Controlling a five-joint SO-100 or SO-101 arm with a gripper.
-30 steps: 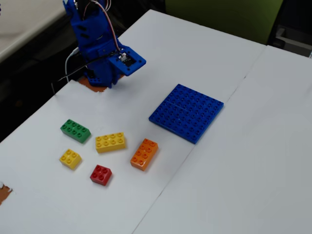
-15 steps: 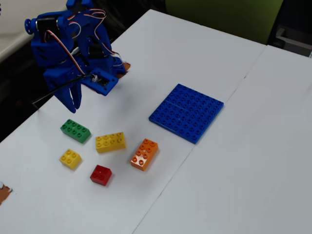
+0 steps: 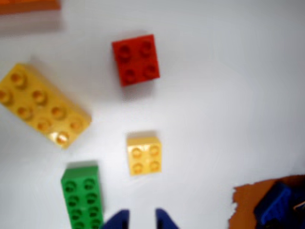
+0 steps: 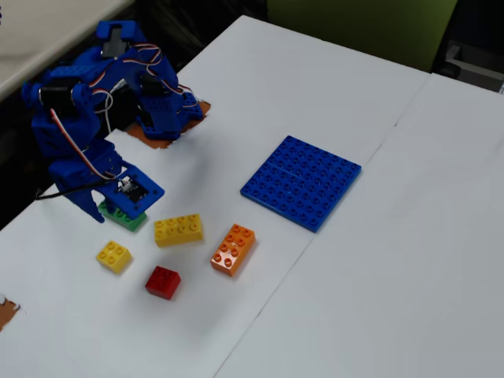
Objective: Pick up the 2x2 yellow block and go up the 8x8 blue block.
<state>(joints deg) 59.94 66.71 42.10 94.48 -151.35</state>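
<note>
Poised above the bench, the arm's jaws [image 3: 140,220] stand parted and empty, lined up toward the 2x2 yellow block [image 3: 144,155] for a grasp.

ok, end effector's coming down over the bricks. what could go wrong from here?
1. The green brick lies close beside the 2x2 yellow block, nearer the end effector; a finger could clip it on approach.
2. The long yellow brick sits on the same side; a drifting approach might grab the wrong yellow piece.
3. The 8x8 blue block lies beyond the orange brick, which a low carry could knock.
</note>
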